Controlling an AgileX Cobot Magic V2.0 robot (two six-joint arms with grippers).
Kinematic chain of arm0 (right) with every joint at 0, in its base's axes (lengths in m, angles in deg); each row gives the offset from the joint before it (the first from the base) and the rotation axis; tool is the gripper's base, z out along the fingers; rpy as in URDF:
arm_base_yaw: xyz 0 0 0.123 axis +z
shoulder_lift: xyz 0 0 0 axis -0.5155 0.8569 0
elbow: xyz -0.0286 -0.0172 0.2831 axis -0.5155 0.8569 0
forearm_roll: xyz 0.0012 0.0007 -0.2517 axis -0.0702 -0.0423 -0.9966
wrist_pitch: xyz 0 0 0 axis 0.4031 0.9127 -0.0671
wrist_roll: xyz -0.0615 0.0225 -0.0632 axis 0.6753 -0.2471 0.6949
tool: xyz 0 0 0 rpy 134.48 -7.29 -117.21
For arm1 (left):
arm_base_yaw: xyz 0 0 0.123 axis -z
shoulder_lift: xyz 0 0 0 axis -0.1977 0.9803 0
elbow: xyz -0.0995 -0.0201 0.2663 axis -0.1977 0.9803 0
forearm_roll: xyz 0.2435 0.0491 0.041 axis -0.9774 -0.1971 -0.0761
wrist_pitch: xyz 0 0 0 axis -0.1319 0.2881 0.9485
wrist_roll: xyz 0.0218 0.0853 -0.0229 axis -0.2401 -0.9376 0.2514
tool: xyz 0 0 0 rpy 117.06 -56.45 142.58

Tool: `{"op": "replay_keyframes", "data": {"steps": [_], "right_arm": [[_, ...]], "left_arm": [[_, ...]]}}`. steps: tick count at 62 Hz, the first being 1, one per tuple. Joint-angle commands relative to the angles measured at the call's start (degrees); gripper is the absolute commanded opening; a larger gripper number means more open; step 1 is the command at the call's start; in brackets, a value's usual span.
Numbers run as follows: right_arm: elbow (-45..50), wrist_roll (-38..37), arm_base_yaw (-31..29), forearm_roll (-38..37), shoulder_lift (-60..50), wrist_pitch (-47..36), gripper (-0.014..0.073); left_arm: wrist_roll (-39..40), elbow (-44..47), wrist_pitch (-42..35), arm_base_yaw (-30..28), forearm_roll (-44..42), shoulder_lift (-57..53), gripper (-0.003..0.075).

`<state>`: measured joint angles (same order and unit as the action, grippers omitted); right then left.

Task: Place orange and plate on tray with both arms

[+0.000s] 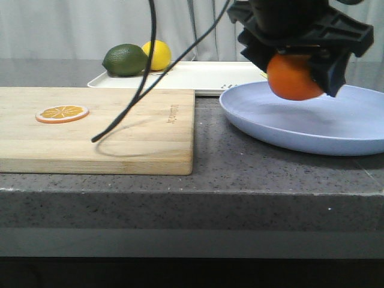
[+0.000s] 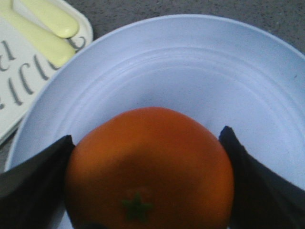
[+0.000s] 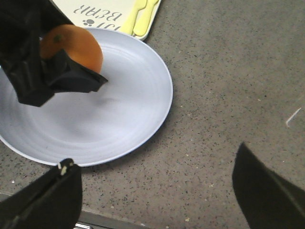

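The orange (image 1: 292,78) sits gripped between the fingers of the left hand (image 1: 295,57), above the plate (image 1: 312,123) at right of the front frame. The tray (image 1: 198,77) lies behind. The right hand (image 3: 157,191) is wide open, empty, over the counter (image 3: 228,95).

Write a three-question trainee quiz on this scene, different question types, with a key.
1. True or false: the left gripper holds the orange above the plate.
2. Multiple choice: what lies on the cutting board? A lemon; B orange slice; C lime.
3. Fill in: the right gripper is ____.

Key: 1 true; 2 B; 3 open.
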<state>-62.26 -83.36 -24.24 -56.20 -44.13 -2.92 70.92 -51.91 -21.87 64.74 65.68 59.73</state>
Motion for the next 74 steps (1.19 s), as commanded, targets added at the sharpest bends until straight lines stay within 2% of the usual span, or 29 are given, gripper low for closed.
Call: {"op": "replay_keyframes", "data": {"steps": [1,17,41,59,66,74], "right_arm": [[-2.1,0.4,0.0,-0.8,0.5,-3.8,0.0643],[-2.1,0.4,0.0,-0.8,0.5,-4.2,0.0643],[-2.1,0.4,0.0,-0.8,0.5,-5.1,0.0643],[-2.1,0.4,0.0,-0.8,0.5,-5.0,0.0643],[-2.1,0.4,0.0,-0.8,0.5,-5.0,0.0643],[-2.1,0.4,0.0,-0.8,0.5,-4.9,0.0643]], "left_arm": [[0.0,-3.8,-2.9,0.9,0.8,-2.0,0.0445],[0.0,-4.9,-1.4,1.0,1.4,-0.5,0.0592],[0.0,-7.3,3.3,1.0,2.5,-0.6,0.0592],[0.0,-10.6,9.0,0.9,7.1,-7.4,0.0589],[0.0,-8.6,11.4,0.9,6.8,-11.8,0.0589],[0.0,-1.7,9.2,0.9,6.3,-18.9,0.0587]]}}
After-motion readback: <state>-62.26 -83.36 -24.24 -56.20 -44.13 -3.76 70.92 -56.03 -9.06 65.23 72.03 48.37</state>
